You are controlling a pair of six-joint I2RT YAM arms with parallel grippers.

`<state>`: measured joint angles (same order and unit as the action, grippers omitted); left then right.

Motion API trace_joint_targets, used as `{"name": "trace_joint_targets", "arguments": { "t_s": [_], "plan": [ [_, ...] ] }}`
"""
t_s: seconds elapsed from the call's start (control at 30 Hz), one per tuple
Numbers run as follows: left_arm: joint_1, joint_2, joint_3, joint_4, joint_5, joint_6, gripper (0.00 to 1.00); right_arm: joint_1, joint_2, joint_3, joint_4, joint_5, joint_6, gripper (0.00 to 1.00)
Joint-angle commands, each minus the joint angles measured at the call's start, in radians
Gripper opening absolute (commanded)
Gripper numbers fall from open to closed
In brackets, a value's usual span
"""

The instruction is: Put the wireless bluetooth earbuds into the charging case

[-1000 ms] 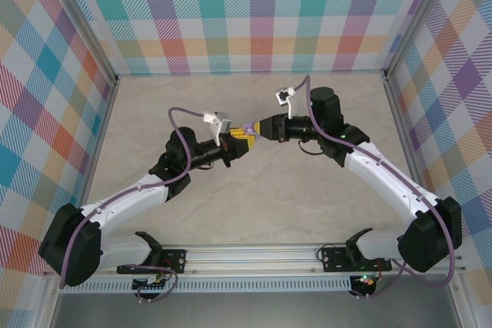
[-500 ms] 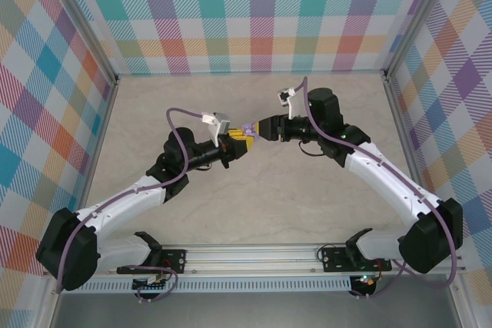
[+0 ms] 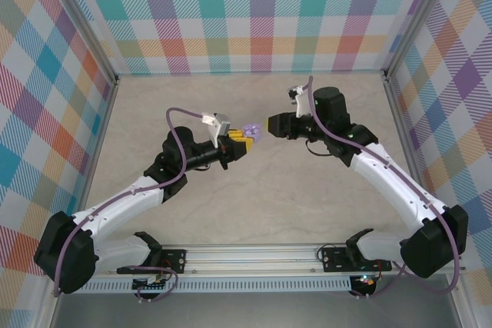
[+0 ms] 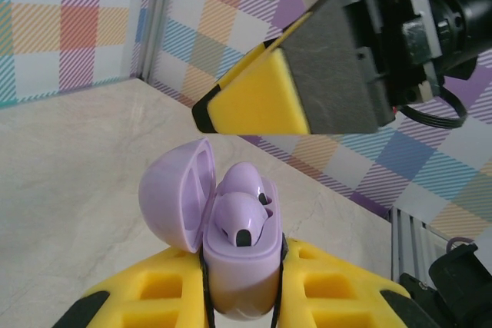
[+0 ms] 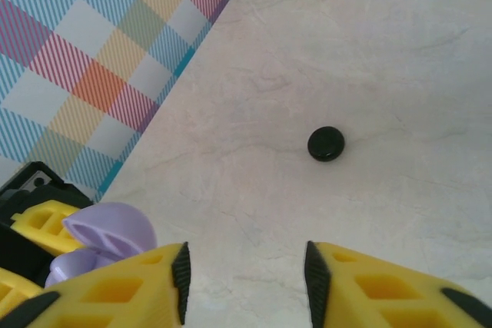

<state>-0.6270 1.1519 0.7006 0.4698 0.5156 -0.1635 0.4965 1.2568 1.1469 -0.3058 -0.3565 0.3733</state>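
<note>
The left hand (image 3: pixel 239 141) pinches the open charging case (image 3: pixel 250 131), holding it just left of the right hand (image 3: pixel 270 124), whose fingers stand spread and empty.

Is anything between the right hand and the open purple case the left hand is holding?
Nothing visible does. The left hand holds the charging case with its lid swung open, and the right hand faces it across a bare gap, fingers apart and empty. The black disc lies on the table, off that line.
</note>
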Motion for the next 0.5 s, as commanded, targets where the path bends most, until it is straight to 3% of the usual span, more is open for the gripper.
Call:
{"name": "trace_joint_targets", "arguments": {
  "t_s": [0.0,0.17,0.47],
  "plan": [
    [-0.010,-0.013,0.031,0.048,0.070,0.012,0.08,-0.021,-0.002,-0.005,-0.012,-0.074,-0.020,0.36],
    [-0.013,0.010,0.038,0.081,0.132,-0.004,0.08,-0.028,0.027,-0.009,-0.004,-0.141,-0.024,0.27],
    [-0.022,0.028,0.049,0.092,0.147,-0.002,0.08,-0.029,0.060,-0.005,0.027,-0.304,-0.040,0.25]
  ]
}}
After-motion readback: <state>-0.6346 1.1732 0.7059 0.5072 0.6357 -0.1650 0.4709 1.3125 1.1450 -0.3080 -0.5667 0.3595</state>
